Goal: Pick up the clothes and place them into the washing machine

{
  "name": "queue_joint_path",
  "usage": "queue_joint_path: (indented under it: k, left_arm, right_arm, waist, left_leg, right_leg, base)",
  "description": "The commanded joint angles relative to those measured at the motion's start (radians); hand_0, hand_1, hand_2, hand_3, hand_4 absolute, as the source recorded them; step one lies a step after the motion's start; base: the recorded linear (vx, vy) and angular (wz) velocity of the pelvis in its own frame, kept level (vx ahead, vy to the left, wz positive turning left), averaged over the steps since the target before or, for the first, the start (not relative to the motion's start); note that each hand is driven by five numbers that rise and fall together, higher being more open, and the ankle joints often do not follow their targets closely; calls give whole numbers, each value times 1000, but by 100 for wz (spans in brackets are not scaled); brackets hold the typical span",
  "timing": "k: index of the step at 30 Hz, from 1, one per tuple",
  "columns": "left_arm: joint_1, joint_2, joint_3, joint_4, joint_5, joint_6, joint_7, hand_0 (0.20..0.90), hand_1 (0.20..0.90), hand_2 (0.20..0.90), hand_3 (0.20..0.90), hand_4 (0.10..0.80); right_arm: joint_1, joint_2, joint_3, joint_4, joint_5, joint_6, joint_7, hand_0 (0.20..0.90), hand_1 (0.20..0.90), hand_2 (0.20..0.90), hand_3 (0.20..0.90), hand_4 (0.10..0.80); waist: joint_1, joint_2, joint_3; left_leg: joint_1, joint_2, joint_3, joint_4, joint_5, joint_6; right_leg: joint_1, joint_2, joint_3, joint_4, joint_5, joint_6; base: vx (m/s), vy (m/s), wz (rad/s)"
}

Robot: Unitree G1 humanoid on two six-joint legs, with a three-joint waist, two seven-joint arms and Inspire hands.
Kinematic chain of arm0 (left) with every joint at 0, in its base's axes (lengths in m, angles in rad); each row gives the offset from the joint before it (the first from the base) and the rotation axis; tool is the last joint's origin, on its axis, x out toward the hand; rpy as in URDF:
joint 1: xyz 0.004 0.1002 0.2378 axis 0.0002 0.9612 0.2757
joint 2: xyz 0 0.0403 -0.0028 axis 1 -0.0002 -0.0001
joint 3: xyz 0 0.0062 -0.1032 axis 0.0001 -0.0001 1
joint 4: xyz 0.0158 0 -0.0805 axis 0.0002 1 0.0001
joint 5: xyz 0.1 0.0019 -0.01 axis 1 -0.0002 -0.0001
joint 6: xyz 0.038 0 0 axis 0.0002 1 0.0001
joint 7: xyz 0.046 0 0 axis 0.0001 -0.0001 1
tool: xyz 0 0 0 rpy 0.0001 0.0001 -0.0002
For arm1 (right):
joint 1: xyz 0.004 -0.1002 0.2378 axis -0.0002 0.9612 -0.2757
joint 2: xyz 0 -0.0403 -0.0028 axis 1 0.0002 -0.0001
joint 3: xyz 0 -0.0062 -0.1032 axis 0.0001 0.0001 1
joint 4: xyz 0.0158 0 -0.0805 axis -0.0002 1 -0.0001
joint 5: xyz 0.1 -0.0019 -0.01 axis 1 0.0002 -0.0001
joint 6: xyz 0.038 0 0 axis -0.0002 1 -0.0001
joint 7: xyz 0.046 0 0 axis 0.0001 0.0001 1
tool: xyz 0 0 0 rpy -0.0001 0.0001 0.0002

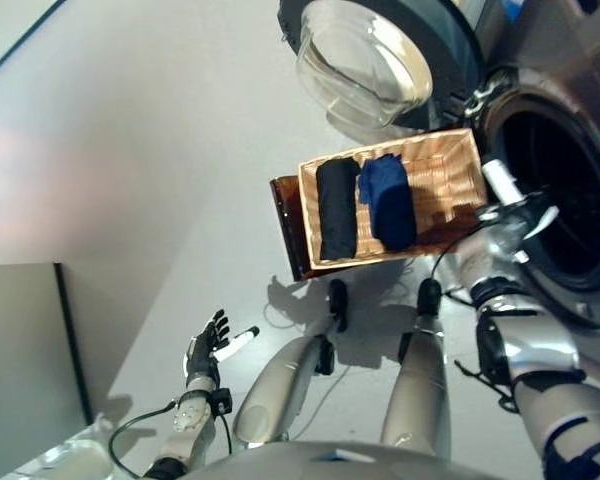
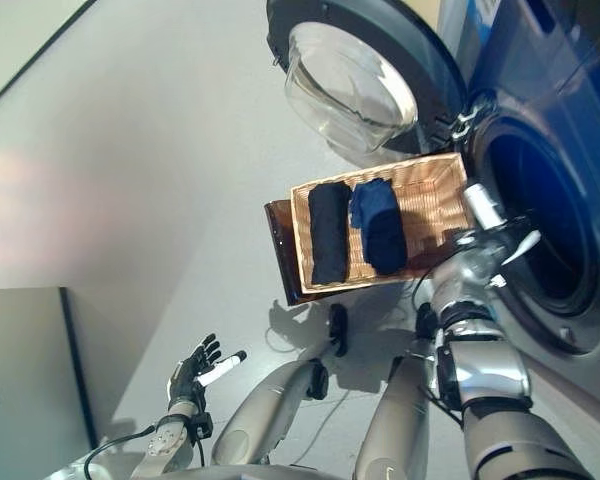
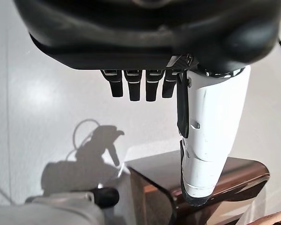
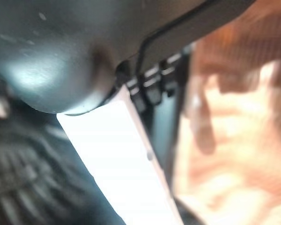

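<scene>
A shallow wicker basket (image 1: 445,165) rests on a low dark brown box (image 1: 288,228) beside the washing machine. In it lie a rolled black garment (image 1: 337,210) and a dark blue garment (image 1: 388,200), side by side. My right hand (image 1: 508,212) is at the basket's rim on the machine side, its white-covered thumb (image 4: 117,154) lying along the wicker (image 4: 234,117); its fingers are hidden. My left hand (image 1: 205,352) hangs open and empty over the floor, well short of the box (image 3: 225,173).
The washing machine's round glass door (image 1: 370,55) stands open behind the basket. The dark drum opening (image 1: 565,190) is right next to the basket's far end. A grey panel (image 1: 20,350) stands at the lower left.
</scene>
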Motion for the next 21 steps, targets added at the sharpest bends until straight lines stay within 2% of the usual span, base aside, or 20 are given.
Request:
queue_joint_path:
  k: [1,3,7,12,19,20,21]
  left_arm:
    - [-22,68,69,52,34,-24,42,900,900,900,900,800]
    - [-20,74,87,61,40,-21,44,900,900,900,900,800]
    - [-8,93,107,38,58,-16,47,900,900,900,900,800]
    - [4,115,119,-1,80,-10,53,900,900,900,900,800]
    - [7,144,137,-75,104,-7,64,900,900,900,900,800]
    - [9,147,139,-95,111,-4,66,900,900,900,900,800]
    - [8,151,144,-101,113,-5,71,900,900,900,900,800]
  right_arm:
    - [-55,-79,124,22,-241,16,-30,900,900,900,900,800]
    - [-76,-74,186,56,-347,54,-49,900,900,900,900,800]
    - [-124,-65,237,141,-456,110,-82,900,900,900,900,800]
    - [-148,-50,238,185,-476,126,-99,900,900,900,900,800]
    - [-174,-48,231,204,-463,135,-114,900,900,900,900,800]
    - [-176,-48,231,208,-460,136,-113,900,900,900,900,800]
    - [-183,-50,232,211,-458,138,-115,900,900,900,900,800]
  waist:
    - [45,-22,-42]
    - [54,-44,-33]
    - [77,-72,-24]
    - [101,-90,-4]
    - [127,-97,25]
    - [133,-100,28]
    - [136,-100,30]
  left_leg:
    - [-53,23,-38,55,-47,-99]
    - [-61,26,-49,65,-42,-101]
    - [-82,24,-77,78,-33,-104]
    - [-114,16,-99,114,-38,-101]
    - [-167,5,-112,161,-48,-99]
    - [-168,0,-119,181,-89,-101]
    - [-177,-2,-121,191,-93,-100]
  right_leg:
    - [70,42,-47,-71,12,-69]
    - [78,44,-63,-73,13,-72]
    - [82,42,-95,-71,10,-75]
    - [74,32,-121,-42,-3,-78]
    - [41,16,-146,10,-24,-83]
    - [41,15,-140,33,-64,-78]
    - [34,14,-140,42,-68,-78]
  base:
    - [-23,-39,23]
    - [-35,-75,18]
    - [-24,-53,25]
    - [-16,-2,22]
    - [9,11,18]
    - [111,2,19]
    - [110,1,24]
